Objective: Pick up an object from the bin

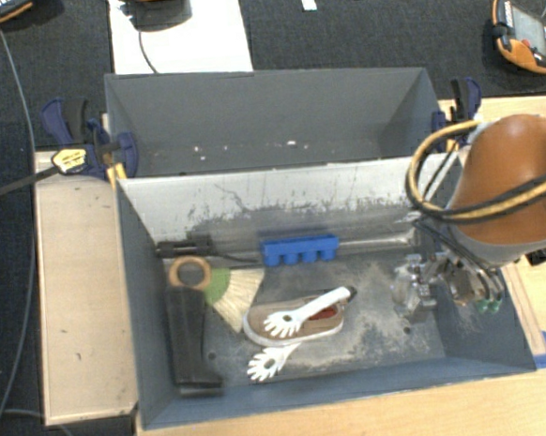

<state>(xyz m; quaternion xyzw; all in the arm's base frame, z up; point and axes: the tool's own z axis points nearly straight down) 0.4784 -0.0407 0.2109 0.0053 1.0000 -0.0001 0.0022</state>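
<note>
Lying along the left wall: a long black bar (189, 346), a tan tape ring (191, 272) at its far end.
Beside them: a pale-bristled brush (239, 300).
Back wall: a blue studded block (300, 251).
Middle: a white fork-shaped server (309, 311) across a brown oval dish (321, 328), a second server (268, 361) just in front.
Right: the gripper (414, 295), low over bare bin floor (377, 345), apart from the dish; open or closed cannot be told.

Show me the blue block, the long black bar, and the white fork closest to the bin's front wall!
Blue block (299, 251): camera view, middle of its top.
Black bar (191, 346): camera view, halfway along it.
White fork (266, 362): camera view, where its prongs join.
</note>
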